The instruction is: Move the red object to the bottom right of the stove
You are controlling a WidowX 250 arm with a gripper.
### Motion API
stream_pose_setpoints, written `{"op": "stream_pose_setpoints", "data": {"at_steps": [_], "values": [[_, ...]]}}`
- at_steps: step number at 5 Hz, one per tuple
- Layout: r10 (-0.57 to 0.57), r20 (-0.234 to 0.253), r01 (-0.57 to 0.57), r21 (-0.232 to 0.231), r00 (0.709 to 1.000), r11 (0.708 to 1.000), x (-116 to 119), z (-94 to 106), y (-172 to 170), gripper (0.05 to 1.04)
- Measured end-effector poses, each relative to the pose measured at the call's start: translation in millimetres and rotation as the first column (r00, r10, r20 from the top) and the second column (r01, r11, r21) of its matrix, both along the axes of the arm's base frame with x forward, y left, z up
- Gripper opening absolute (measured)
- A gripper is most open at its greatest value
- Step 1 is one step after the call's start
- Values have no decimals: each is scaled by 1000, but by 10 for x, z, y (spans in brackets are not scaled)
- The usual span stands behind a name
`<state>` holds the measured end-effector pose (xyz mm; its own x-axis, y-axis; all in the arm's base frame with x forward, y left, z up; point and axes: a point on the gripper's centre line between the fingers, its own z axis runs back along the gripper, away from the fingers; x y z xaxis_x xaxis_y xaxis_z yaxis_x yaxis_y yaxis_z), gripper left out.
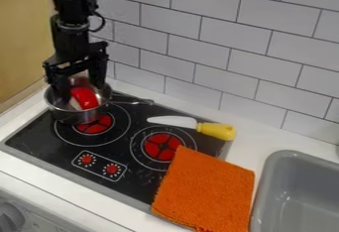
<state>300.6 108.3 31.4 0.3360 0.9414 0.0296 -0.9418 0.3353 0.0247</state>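
The black gripper [82, 90] hangs over the metal pot [64, 115] at the upper left, its fingers apart and reaching down into the pot's opening. Inside the pot lies the red object [84, 98], low between the two fingers, with a pale part along its lower left side. I cannot tell whether either finger touches it. The pot stands on the upper left part of the black stove [142, 182], partly over a red burner, its handle pointing right.
A knife with a yellow handle [216, 131] lies across the stove's back right edge. An orange cloth [205, 191] covers the stove's right front part and some counter. Further right is a grey sink [263, 186]; a tiled wall [198, 57] rises behind.
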Motion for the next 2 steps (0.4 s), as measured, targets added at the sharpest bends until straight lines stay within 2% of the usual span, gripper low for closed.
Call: {"op": "stream_pose_setpoints", "data": {"at_steps": [1, 2], "values": [[9, 19, -9, 7, 1000, 1000, 29, -5, 16, 1000], [5, -21, -5, -15, 1000, 1000, -4, -143, -10, 1000]]}}
